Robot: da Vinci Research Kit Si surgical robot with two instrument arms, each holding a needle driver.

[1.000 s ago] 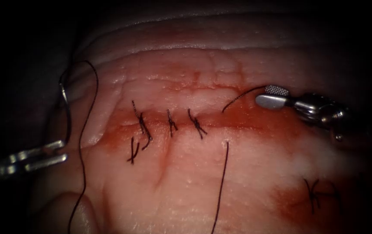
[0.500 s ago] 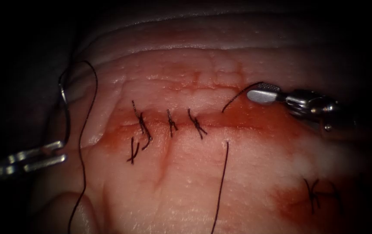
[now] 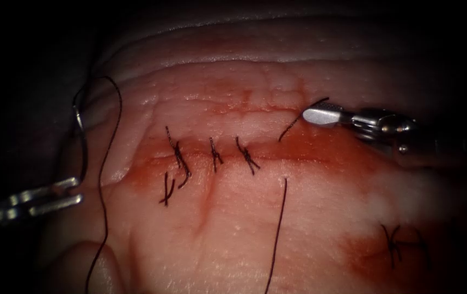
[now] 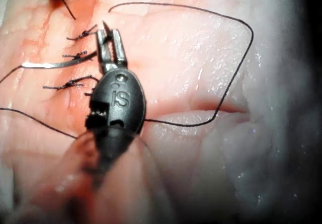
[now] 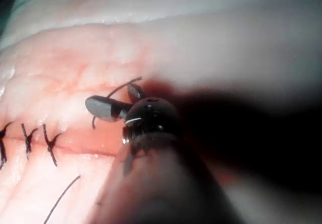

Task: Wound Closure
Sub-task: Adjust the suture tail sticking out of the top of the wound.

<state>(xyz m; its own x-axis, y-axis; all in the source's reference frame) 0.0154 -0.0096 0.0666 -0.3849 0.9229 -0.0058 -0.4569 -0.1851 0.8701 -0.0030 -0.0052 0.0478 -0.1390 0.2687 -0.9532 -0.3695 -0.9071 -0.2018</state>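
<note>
Needle [image 3: 83,136]: outside the tissue [image 3: 233,228], left of the cut [image 3: 304,149] | left tool [image 3: 78,189]: jaws clamped near one needle end | thread end [image 3: 293,122]: rising from the cut's far edge | right tool [image 3: 307,115]: jaws apart, straddling it

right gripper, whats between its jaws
In the right wrist view the right gripper stands open around the short free thread end rising from the cut. Whether the jaws touch it is hidden. The left gripper holds the needle.
</note>
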